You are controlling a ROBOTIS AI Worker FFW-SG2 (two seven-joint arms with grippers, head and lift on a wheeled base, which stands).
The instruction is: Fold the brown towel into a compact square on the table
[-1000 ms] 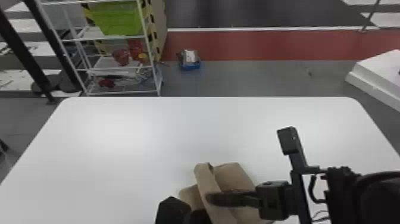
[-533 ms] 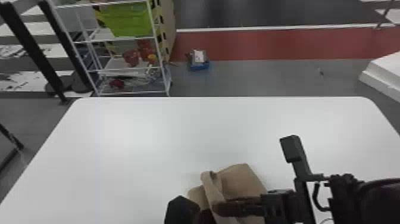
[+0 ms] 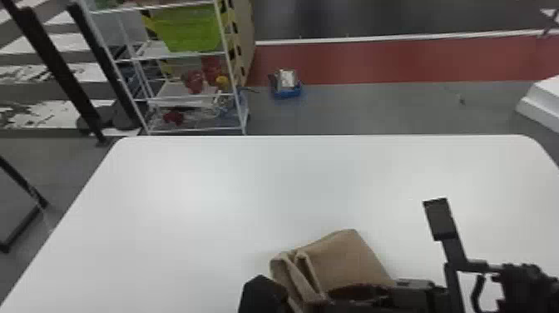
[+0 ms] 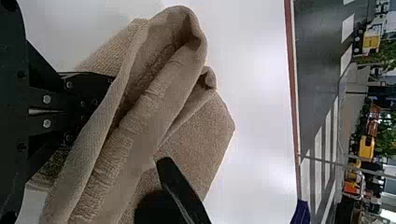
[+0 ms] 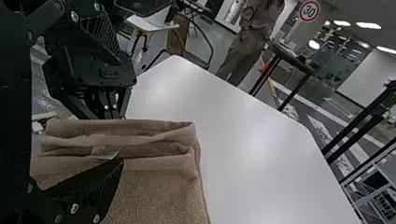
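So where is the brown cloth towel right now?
In the head view, the brown cloth towel lies low, slightly right of the middle, on the white table, between the robot's black left arm and black right arm.

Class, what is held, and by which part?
Nothing in the right gripper, its jaws apart; for the left gripper, it cannot be told: the towel hides that spot.
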